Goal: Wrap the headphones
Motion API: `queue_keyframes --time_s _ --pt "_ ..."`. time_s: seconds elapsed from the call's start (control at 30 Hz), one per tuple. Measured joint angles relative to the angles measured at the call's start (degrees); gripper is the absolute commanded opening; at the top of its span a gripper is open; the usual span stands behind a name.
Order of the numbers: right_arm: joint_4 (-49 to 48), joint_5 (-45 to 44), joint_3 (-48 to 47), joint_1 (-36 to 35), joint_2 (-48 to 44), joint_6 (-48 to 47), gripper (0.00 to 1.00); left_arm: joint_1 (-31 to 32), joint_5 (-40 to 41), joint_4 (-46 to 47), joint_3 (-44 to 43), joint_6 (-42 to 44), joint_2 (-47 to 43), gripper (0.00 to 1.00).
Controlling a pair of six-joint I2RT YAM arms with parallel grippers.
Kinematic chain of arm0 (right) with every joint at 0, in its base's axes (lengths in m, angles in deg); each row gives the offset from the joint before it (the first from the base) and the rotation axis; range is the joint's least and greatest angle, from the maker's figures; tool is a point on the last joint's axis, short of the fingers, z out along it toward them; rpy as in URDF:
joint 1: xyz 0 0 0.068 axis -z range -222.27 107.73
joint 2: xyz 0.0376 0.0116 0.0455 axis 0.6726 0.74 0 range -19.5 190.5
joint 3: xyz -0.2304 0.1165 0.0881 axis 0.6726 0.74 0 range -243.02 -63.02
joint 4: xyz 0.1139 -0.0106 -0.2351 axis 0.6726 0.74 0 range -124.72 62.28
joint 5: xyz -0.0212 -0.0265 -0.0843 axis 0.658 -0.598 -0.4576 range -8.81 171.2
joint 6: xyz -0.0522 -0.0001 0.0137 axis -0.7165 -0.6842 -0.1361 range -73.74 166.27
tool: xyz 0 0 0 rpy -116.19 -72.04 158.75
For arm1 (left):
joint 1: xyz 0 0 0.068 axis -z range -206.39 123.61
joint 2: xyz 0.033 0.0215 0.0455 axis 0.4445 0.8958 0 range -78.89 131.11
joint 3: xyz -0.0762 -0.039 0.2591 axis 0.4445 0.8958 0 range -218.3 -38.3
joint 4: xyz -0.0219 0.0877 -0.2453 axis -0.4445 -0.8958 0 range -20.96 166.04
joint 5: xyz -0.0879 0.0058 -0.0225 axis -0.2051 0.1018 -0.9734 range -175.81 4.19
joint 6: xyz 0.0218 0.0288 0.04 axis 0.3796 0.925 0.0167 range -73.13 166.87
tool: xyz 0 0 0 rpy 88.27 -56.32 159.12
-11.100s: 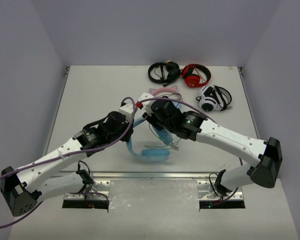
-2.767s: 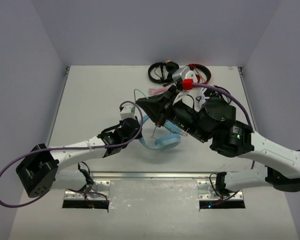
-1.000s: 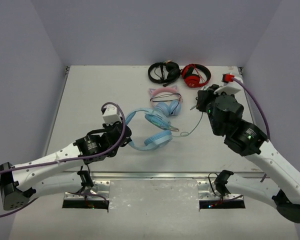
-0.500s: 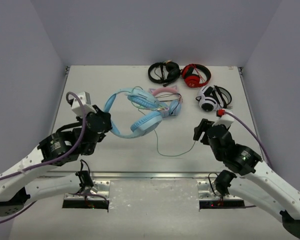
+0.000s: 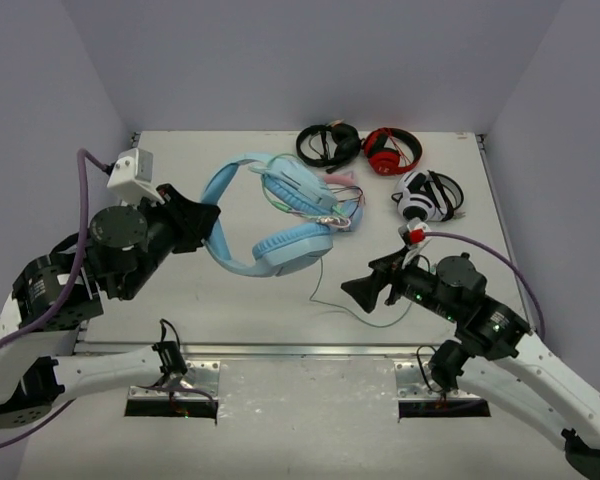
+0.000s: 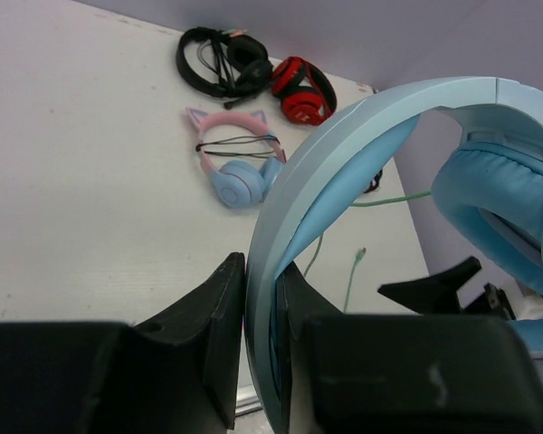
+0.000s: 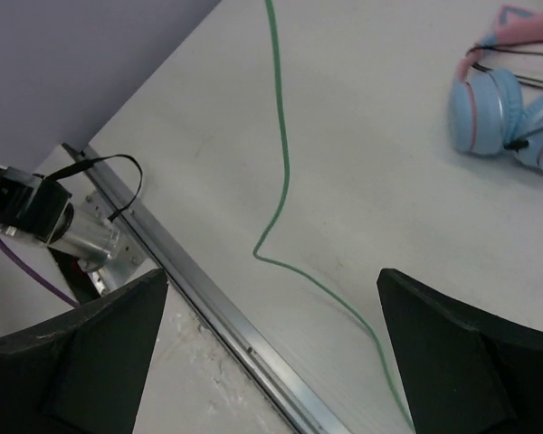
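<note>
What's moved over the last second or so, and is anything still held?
The left gripper, shut on the headband, carried the headphones up and toward the far left. The right gripper, open, came back to the near side and swung left over the green cable lying loose on the table. The cat-ear headphones, black headphones, red headphones and white-and-black headphones stayed put.

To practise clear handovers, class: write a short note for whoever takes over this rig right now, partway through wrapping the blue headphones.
Left hand: shut on the headband of the headphones, holding them raised above the table.
Right hand: open, well above the table, holding nothing.
Cable: loose length trails on the table beneath the right hand.
Done: headphones gripped; a few green strands seem to cross them.
Left: catch the cable and wind the rest.
</note>
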Motion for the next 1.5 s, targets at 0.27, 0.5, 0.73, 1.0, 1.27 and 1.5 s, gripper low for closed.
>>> queue_keyframes --time_s 0.27,0.5,0.73,1.0,1.27,1.5 --pt "-18.0 11.2 -3.6 0.0 22.6 -8.8 0.9 0.0 -10.8 0.3 -3.7 0.3 1.6 0.0" --pt "-29.8 9.8 -3.3 0.0 30.0 -9.7 0.51 0.0 -11.6 0.2 -4.4 -0.3 2.5 0.0" --pt "-50.2 16.8 5.7 -1.8 36.5 -3.8 0.32 0.0 -7.8 8.4 0.3 -3.3 -2.1 0.0" --pt "-65.1 20.1 6.0 -7.5 52.7 1.6 0.06 0.0 1.9 13.0 -4.8 -6.4 1.6 0.0" --pt "-67.9 6.1 9.6 -20.8 52.0 -0.7 0.01 -4.2 16.5 5.5 -20.4 -5.0 19.3 0.0" --pt "-47.6 -11.3 1.2 -34.5 43.6 -8.3 0.01 -24.9 12.1 3.3 -11.7 -1.4 30.8 0.0"
